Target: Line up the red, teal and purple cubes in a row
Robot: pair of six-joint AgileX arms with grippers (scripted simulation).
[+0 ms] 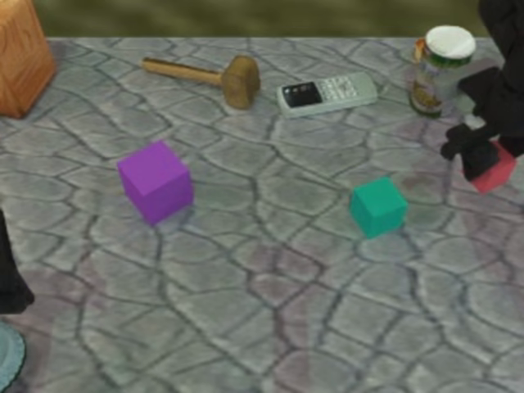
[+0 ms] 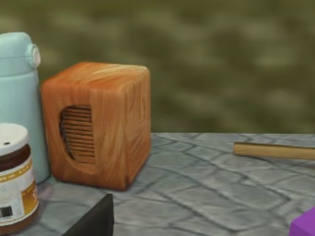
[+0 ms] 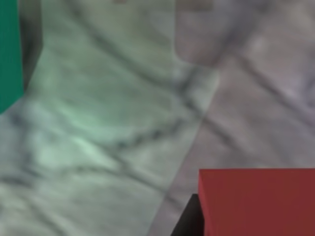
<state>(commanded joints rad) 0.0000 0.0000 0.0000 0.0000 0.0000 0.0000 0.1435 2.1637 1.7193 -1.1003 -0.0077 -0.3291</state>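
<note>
Inspecting cubes: three matte solid-colour cubes on the stone-patterned table (image 1: 270,327), not in a row.
Red cube (image 1: 496,168): smallest; at the table's right edge, largely covered from above by the right gripper (image 1: 479,155); tilted corner-on in the top view; no long axis.
Teal cube (image 1: 378,206): mid-sized; right of centre, near the red one but apart from it; edges turned slightly off the table's edges.
Purple cube (image 1: 155,181): largest; left of centre, well apart from the other two, turned a little.
Right gripper: directly over the red cube, at its upper left part; whether the fingers clamp it cannot be told.
Left gripper: partly in sight; left arm (image 1: 11,270) parked at the table's left edge.
Surroundings: wooden mallet (image 1: 209,75) and phone handset (image 1: 327,93) along the far side; white-lidded jar (image 1: 440,70) just behind the right gripper; orange-brown wooden block (image 1: 20,57) at the far left corner.
Obstructions: none lie between the cubes.
</note>
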